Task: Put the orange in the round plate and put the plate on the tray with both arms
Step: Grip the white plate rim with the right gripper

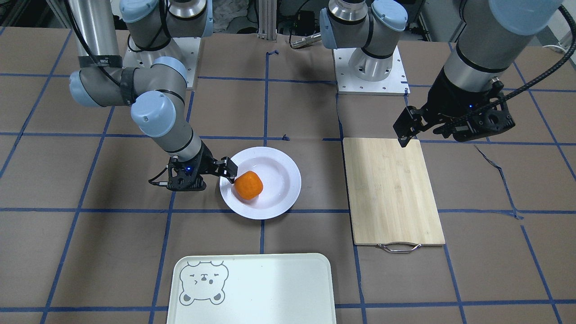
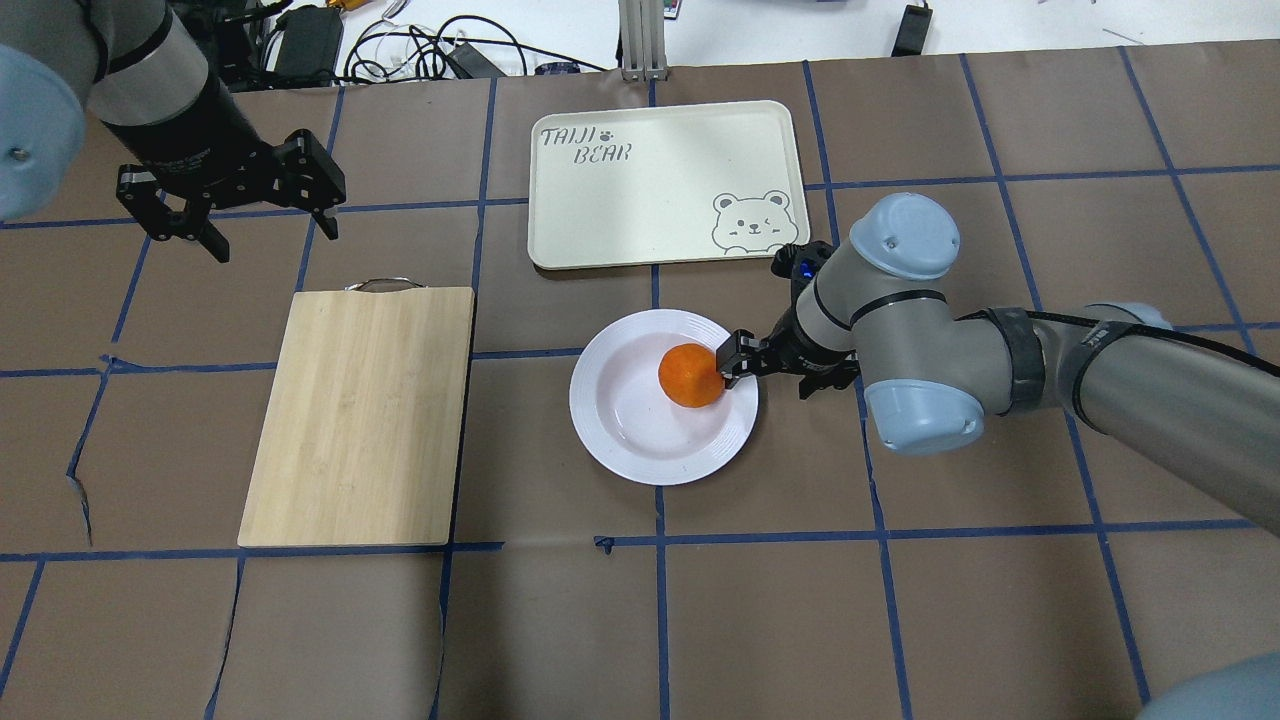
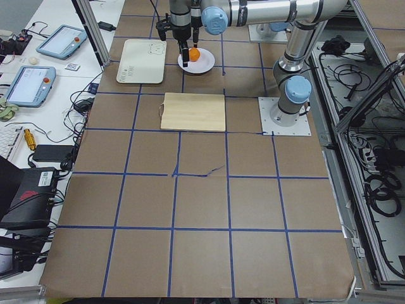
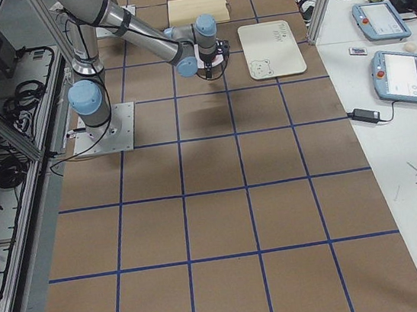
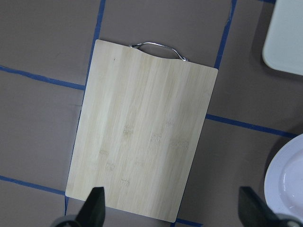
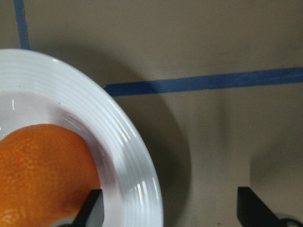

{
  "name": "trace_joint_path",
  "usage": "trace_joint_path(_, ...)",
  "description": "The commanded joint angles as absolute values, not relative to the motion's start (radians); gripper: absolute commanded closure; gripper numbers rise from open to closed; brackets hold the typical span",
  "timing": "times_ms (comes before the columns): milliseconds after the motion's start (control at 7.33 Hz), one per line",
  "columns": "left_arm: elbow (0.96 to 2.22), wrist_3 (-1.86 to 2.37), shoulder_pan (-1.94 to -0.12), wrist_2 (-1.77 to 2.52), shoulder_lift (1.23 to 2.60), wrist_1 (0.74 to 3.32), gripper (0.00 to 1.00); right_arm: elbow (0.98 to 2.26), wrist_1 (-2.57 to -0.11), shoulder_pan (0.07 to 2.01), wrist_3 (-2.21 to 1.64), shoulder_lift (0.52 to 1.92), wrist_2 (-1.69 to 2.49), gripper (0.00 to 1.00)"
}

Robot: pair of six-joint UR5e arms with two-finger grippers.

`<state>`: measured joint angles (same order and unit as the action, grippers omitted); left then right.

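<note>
The orange lies inside the white round plate, toward its rim on the robot's right. My right gripper is open and low at that rim. One finger is inside beside the orange, the other outside over the table. The tray with the bear face lies beyond the plate, with nothing on it. My left gripper hangs open and holds nothing, near the far end of the bamboo board.
A bamboo cutting board with a metal handle lies on the robot's left of the plate. Brown table covering with blue tape lines surrounds everything. Cables and tablets sit off the table's far edge.
</note>
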<state>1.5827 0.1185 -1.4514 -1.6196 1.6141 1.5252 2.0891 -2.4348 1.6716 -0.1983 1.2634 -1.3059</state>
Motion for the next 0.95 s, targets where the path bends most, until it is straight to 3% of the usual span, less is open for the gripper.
trace_joint_path(0, 1.583, 0.118, -1.45, -1.641, 1.608, 1.517, 0.0, 2.098, -2.499, 1.724, -0.296, 1.246, -1.305, 0.0)
trace_joint_path(818, 1.586, 0.117, -1.468, -1.589, 1.572, 1.523, 0.0, 2.115, -2.503, 1.721, -0.32, 1.238, -1.195, 0.0)
